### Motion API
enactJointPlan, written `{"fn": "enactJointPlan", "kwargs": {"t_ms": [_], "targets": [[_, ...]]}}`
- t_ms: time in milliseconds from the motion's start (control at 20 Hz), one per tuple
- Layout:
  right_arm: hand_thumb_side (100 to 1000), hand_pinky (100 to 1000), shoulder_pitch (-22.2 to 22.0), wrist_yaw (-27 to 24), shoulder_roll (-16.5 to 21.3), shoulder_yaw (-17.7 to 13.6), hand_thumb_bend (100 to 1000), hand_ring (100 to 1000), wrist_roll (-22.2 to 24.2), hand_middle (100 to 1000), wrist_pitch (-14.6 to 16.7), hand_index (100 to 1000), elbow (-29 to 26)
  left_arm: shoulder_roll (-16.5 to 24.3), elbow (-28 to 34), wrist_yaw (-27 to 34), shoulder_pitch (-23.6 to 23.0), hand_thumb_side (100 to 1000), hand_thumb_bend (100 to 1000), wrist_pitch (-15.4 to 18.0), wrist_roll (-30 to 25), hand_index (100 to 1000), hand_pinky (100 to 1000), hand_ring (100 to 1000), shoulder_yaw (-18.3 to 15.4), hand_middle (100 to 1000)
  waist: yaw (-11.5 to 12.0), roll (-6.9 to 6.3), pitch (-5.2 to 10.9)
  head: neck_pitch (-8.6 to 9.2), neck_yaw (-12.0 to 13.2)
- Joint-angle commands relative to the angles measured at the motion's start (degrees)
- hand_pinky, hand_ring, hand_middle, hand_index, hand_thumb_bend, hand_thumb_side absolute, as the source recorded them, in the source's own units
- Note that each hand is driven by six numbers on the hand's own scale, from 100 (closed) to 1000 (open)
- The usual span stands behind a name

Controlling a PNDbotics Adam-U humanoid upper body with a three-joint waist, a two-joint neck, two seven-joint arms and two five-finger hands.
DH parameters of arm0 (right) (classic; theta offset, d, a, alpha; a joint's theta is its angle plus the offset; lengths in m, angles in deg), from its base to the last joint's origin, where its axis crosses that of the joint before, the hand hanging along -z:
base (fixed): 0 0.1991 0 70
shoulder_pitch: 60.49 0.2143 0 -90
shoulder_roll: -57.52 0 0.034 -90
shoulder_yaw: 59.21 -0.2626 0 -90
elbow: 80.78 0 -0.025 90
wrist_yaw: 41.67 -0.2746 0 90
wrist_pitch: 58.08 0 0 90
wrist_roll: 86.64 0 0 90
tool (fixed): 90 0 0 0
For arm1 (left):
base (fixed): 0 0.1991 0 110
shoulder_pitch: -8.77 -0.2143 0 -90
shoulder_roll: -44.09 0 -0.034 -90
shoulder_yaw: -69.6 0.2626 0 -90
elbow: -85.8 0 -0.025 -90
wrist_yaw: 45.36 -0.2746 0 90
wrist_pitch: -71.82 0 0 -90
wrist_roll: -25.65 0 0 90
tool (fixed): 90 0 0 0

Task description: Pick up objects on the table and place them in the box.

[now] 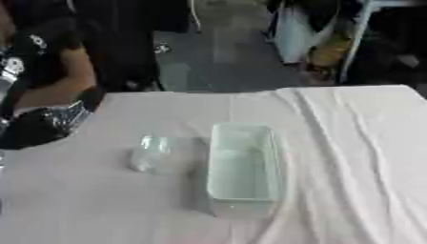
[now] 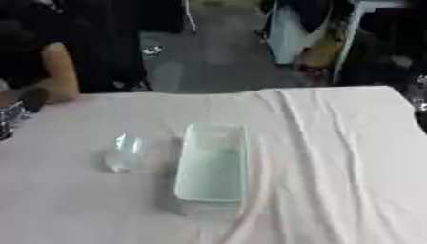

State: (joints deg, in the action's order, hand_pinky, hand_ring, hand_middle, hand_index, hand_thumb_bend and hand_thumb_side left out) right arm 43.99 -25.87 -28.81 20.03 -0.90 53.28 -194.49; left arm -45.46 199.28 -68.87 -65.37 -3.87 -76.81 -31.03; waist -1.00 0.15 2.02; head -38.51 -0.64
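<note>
A pale, open-topped plastic box (image 1: pixel 243 169) stands lengthwise in the middle of the white-clothed table (image 1: pixel 350 157). Nothing shows inside it. Just left of the box lies a small transparent object (image 1: pixel 154 152), perhaps a bottle or cup, a little apart from the box wall. A black and silver shape, which looks like my left hand (image 1: pixel 46 123), sits at the table's left edge, well left of the clear object and touching nothing. My right hand just shows at the right edge of the right eye view.
The cloth has long folds running down its right half (image 2: pixel 333 157). A person in a black shirt leans an arm (image 1: pixel 63 78) on the far left corner. Beyond the far edge are dark floor, bags and a white frame (image 1: pixel 359 38).
</note>
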Motion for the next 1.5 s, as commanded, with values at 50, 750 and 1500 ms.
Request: {"fn": "enactJointPlan", "kwargs": {"t_ms": [50,750,1500], "targets": [[488,706,0.4,0.0,0.9,-0.4,100,839,-0.1,913,-0.1,948,-0.9,0.6,1.1,1.0,1.0,586,561,0.5,0.4,948,821,731,-0.6,800,0.1,-0.02,0.36,0.98,-0.4],[494,705,0.2,0.0,0.9,-0.5,100,839,-0.1,914,-0.3,949,-0.9,3.0,1.1,-5.6,0.1,483,553,-6.5,-3.0,948,849,766,-1.9,801,-0.4,-0.12,0.39,0.03,0.3],[496,704,0.6,-0.6,1.6,0.4,100,838,0.9,914,-0.3,949,-0.9,26.9,-11.8,-7.7,8.8,785,664,-21.0,-29.1,946,875,797,14.9,810,-2.0,-1.36,0.65,-1.54,1.8]]}}
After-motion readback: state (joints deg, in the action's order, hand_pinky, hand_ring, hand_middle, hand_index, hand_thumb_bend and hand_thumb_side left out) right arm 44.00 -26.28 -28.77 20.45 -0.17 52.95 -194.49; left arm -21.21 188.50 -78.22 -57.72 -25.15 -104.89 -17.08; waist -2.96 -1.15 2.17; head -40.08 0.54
